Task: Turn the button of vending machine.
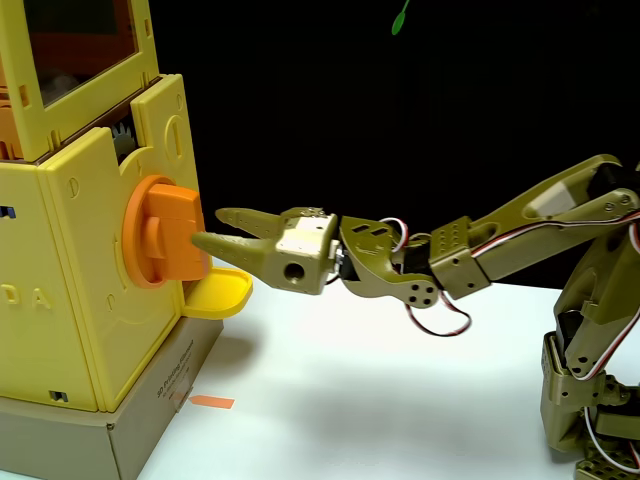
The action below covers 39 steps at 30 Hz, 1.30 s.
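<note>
Fixed view from the side: the vending machine (70, 270), a boxy yellow toy with an orange-tinted window up top, stands at the left on a grey cardboard box (150, 420) on the white table (380, 390). Its button (165, 235) (an orange disc with a thick bar across it) sits on the machine's right-facing panel, above a yellow scoop tray (222, 290). The olive-green arm (520, 235) reaches in from the right. Its end effector (208, 228) is open, the lower finger's tip touching the bar's face, the upper finger apart and just right of the button.
</note>
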Motion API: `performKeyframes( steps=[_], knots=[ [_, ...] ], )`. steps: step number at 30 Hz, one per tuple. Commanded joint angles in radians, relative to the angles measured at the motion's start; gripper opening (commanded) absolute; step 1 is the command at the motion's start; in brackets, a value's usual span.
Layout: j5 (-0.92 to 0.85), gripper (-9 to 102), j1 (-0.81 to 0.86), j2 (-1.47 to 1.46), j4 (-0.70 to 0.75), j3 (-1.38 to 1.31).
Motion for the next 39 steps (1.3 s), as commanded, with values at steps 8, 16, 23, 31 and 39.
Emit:
performKeyframes(
  steps=[8, 16, 23, 31, 39],
  knots=[
    [-0.514, 35, -0.014, 0.408, 0.229, 0.282],
    [-1.212, 37, 0.009, 0.696, 0.64, 0.259],
    [-1.996, 41, 0.109, 0.744, 1.04, 0.138],
    [-2.424, 44, 0.186, 0.699, 0.997, 0.132],
    [-2.757, 44, 0.155, 0.509, 0.779, 0.064]
  ],
)
